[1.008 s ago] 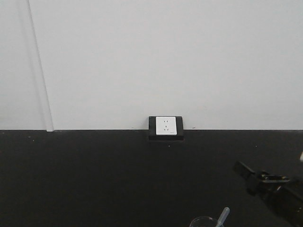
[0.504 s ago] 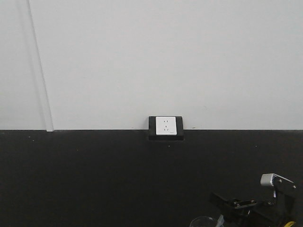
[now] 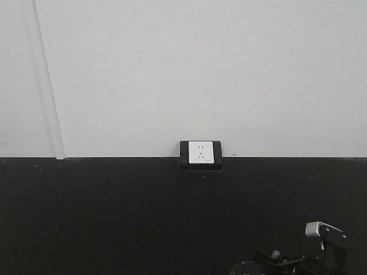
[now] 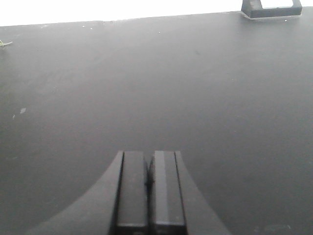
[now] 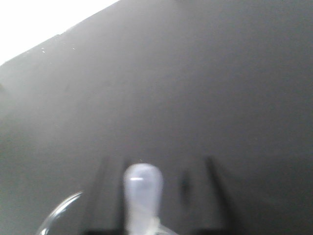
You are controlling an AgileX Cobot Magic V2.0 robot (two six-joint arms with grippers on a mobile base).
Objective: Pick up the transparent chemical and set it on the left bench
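Note:
The transparent chemical is a slim, clear pipette. Its rounded bulb (image 5: 142, 188) stands upright between the blurred fingers of my right gripper (image 5: 155, 169), closer to the left finger. The jaws stand apart, with a gap on the bulb's right side, and the image is blurred. In the front view the bulb (image 3: 275, 254) shows at the bottom edge, between the fingers of my right gripper (image 3: 282, 262). My left gripper (image 4: 149, 164) is shut and empty, raised over the black counter (image 4: 156, 88). The left bench is out of view.
The rim of a clear glass beaker (image 5: 56, 215) shows left of the bulb, and also at the bottom of the front view (image 3: 243, 266). A black-framed white wall socket (image 3: 200, 154) sits where the counter meets the white wall; it also shows in the left wrist view (image 4: 271, 9).
My right arm has moved left and lower from the right edge to the beaker. The pipette bulb now stands between its jaws. The left gripper has no earlier view.

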